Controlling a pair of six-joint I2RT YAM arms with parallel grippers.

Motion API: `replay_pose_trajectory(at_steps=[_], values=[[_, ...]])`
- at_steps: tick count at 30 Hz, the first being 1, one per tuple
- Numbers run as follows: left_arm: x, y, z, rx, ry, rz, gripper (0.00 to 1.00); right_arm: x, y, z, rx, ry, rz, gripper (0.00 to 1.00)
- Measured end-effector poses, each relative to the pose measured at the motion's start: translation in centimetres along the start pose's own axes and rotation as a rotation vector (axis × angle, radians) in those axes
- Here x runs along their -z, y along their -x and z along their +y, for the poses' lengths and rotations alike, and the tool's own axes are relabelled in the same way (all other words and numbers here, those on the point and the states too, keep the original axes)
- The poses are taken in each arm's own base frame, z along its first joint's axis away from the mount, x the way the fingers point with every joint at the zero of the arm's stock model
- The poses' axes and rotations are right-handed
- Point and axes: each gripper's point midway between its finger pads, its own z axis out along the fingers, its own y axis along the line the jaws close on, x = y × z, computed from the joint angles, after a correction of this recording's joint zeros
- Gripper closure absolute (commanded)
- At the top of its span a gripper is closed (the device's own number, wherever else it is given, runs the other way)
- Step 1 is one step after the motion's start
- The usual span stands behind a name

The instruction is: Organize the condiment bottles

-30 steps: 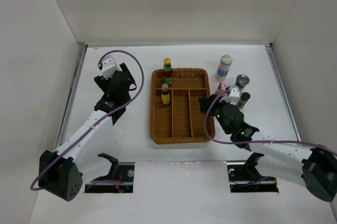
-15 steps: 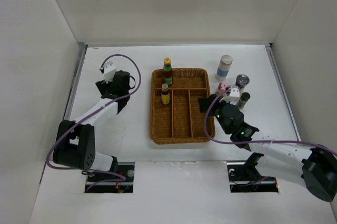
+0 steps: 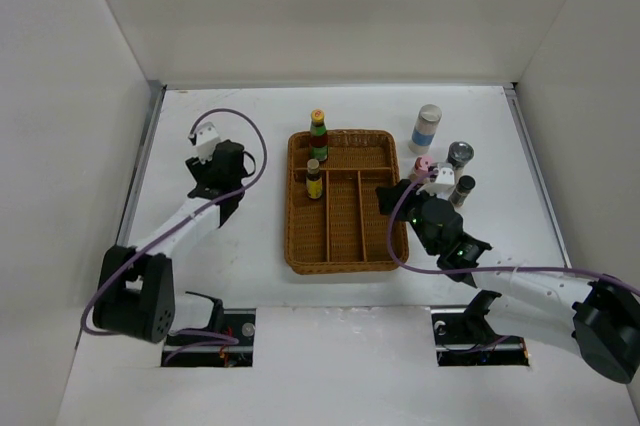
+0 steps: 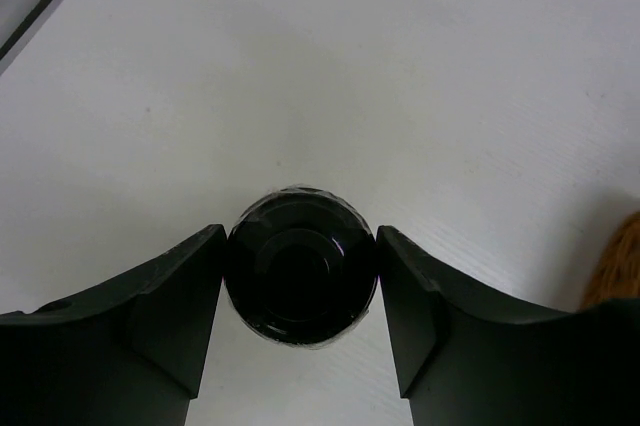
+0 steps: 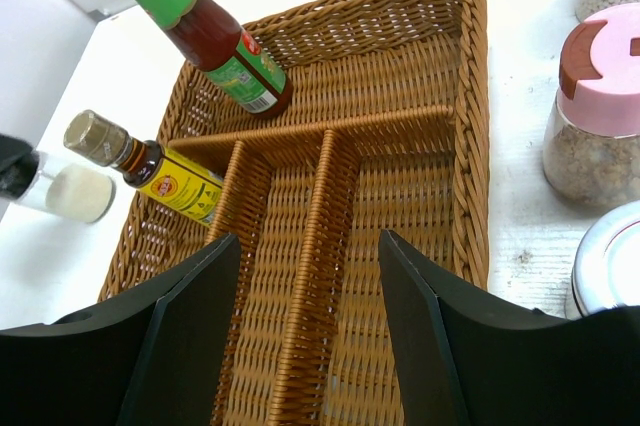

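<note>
In the left wrist view a black-capped bottle (image 4: 300,271) is being lifted off the white table, and my left gripper (image 4: 300,246) is shut on its cap, both fingers touching. The right wrist view shows the same bottle as a white-filled shaker (image 5: 65,191) left of the wicker tray (image 5: 420,186). My right gripper (image 5: 308,241) hangs open over the tray's dividers, holding nothing. A green-labelled yellow-capped bottle (image 5: 215,41) and a small dark yellow-labelled bottle (image 5: 170,174) stand in the tray (image 3: 345,246). From above, my left gripper (image 3: 222,168) hides its bottle.
Right of the tray stand a blue-banded jar (image 3: 426,128), a pink-lidded jar (image 3: 422,166), a silver-topped shaker (image 3: 460,155) and a small dark shaker (image 3: 463,189), close behind my right gripper (image 3: 392,196). White walls enclose the table on three sides.
My left arm folded back toward its base while its gripper came down near the same spot, then its fingers closed onto the black cap. The right arm held still, its jaws a little wider.
</note>
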Motion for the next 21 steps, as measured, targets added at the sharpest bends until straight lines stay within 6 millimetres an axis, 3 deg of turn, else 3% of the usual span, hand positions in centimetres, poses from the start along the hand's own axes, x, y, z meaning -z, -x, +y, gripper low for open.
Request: replay_pose_trajectory(at_steps=[3,7,10,16,21], values=[[3.1,0.6,-0.7,-0.011,-0.067,-0.01,0.7,0.0,0.0,0.0,0.0,0.0,0.0,0.36],[8.6,2.6,-4.1,0.006,-0.25,-0.07,0.7,0.0,0.0,0.0,0.0,0.0,0.0,0.36],[12.4,3.0,-6.5,-0.005,-0.378,-0.082,0.71,0.0,0.1,-0.1,0.0,-0.004,-0.002,0.36],[17.3,-0.3,-9.1,-0.129,-0.535,-0.028,0.71,0.0,0.2,-0.1,-0.002,-0.004,-0.005,0.37],[20.6,-2.9,-10.7,-0.219,-0.64,0.001,0.71,-0.1,0.9,-0.5,-0.013,-0.013,-0.025,0.45]])
